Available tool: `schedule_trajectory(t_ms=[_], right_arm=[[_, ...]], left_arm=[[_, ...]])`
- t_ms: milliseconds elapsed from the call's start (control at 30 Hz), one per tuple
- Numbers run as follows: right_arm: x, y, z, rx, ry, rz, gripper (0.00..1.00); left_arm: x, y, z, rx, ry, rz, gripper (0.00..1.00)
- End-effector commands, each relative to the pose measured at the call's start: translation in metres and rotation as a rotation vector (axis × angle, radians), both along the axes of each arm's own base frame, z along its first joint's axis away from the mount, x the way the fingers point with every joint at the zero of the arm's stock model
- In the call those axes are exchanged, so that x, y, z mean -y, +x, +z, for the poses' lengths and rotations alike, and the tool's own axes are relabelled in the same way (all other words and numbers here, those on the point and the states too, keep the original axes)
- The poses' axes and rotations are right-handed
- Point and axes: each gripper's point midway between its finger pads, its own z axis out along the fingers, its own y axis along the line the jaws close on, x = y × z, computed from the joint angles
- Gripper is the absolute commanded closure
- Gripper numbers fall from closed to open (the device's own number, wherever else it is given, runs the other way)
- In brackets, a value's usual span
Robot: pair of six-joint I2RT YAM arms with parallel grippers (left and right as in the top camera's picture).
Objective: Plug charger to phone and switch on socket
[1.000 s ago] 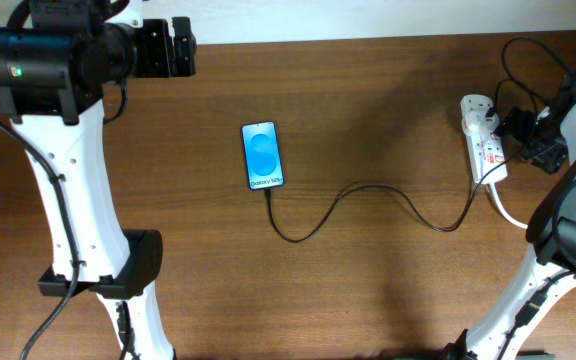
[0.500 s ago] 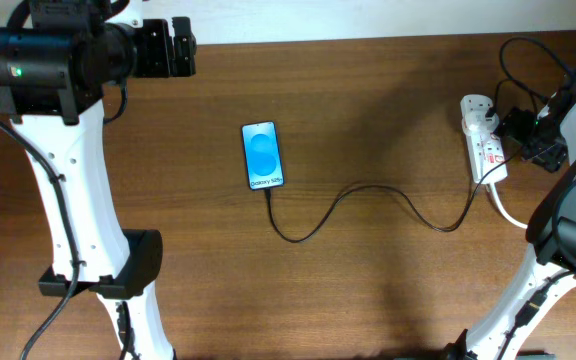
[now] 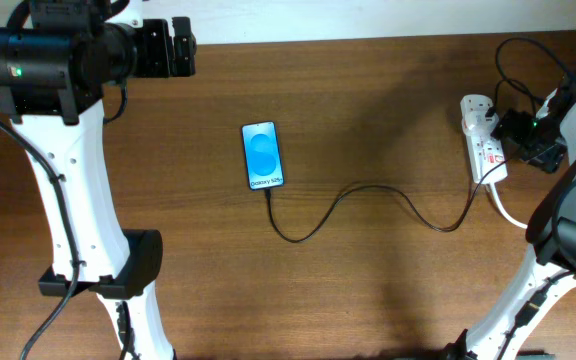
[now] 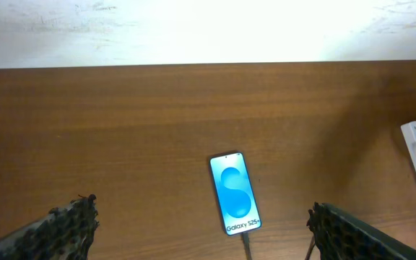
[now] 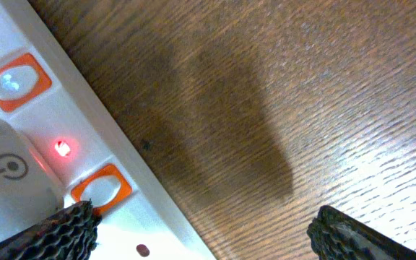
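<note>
The phone [image 3: 263, 154] lies flat mid-table with its blue "Galaxy S25" screen lit; it also shows in the left wrist view [image 4: 235, 193]. The thin black charger cable [image 3: 368, 190] runs from the phone's near end, where its tip sits in the phone, across to the white socket strip [image 3: 485, 142] at the right. My left gripper [image 3: 180, 46] is open, high at the back left, far from the phone. My right gripper [image 3: 524, 135] is open right beside the socket [image 5: 85, 144]. A red light [image 5: 63, 148] glows between two orange-framed switches [image 5: 101, 191].
The socket's thick white cord [image 3: 508, 210] trails toward the right arm's base. A white plug adapter [image 3: 478, 110] sits on the strip's far end. The robot's own black cables loop at the back right. The table's far edge meets a white wall [image 4: 208, 29].
The right gripper has shifted very slightly beside the socket. The phone, the cable and the left arm have not moved.
</note>
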Motion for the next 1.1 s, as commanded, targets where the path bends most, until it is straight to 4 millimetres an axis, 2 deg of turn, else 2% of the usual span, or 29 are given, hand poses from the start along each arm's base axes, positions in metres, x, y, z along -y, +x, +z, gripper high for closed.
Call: schedule_trajectory(t_ms=[0, 67, 200, 267, 333, 400, 467, 533, 567, 633, 700, 767, 900, 967, 1067], right_arm=[[0.000, -0.009, -0.007, -0.030, 0.081, -0.041, 0.02], [0.027, -0.013, 0.023, 0.020, 0.084, -0.124, 0.02], [0.060, -0.028, 0.088, 0.119, 0.074, -0.197, 0.02], [0.067, -0.035, 0.117, 0.156, 0.050, -0.214, 0.01], [0.058, -0.035, 0.152, 0.224, 0.061, -0.185, 0.02], [0.043, -0.037, 0.194, 0.318, 0.054, -0.113, 0.02], [0.022, -0.048, 0.250, 0.429, 0.014, -0.037, 0.02], [-0.010, -0.065, 0.310, 0.553, -0.035, 0.034, 0.02], [-0.030, -0.074, 0.336, 0.603, -0.067, 0.087, 0.01], [-0.085, -0.098, 0.384, 0.701, -0.138, 0.229, 0.02], [-0.138, -0.126, 0.415, 0.771, -0.162, 0.348, 0.02], [-0.178, -0.161, 0.425, 0.789, -0.140, 0.418, 0.02], [-0.198, -0.204, 0.412, 0.710, -0.084, 0.419, 0.02], [-0.201, -0.213, 0.405, 0.674, -0.061, 0.414, 0.02], [-0.199, -0.208, 0.402, 0.660, -0.052, 0.412, 0.02]], left_arm=[[0.001, 0.000, 0.000, 0.003, 0.013, -0.008, 0.01], [0.001, 0.000, 0.000, 0.003, 0.014, -0.007, 0.01], [0.001, 0.000, 0.000, 0.003, 0.014, -0.007, 0.01], [0.001, 0.000, 0.000, 0.003, 0.014, -0.007, 0.01], [0.001, 0.000, 0.000, 0.003, 0.014, -0.007, 0.01], [0.001, 0.000, 0.000, 0.003, 0.014, -0.007, 0.01], [0.001, 0.000, 0.000, 0.003, 0.014, -0.007, 0.01], [0.001, 0.000, 0.000, 0.003, 0.013, -0.008, 0.01], [0.001, 0.000, 0.000, 0.003, 0.013, -0.008, 0.01], [0.001, 0.000, 0.000, 0.003, 0.014, -0.007, 0.01], [0.001, 0.000, 0.000, 0.003, 0.013, -0.008, 0.01], [0.001, 0.000, 0.000, 0.003, 0.013, -0.008, 0.01], [0.001, 0.000, 0.000, 0.003, 0.013, -0.008, 0.01], [0.001, 0.000, 0.000, 0.003, 0.013, -0.008, 0.01], [0.001, 0.000, 0.000, 0.003, 0.014, -0.007, 0.01]])
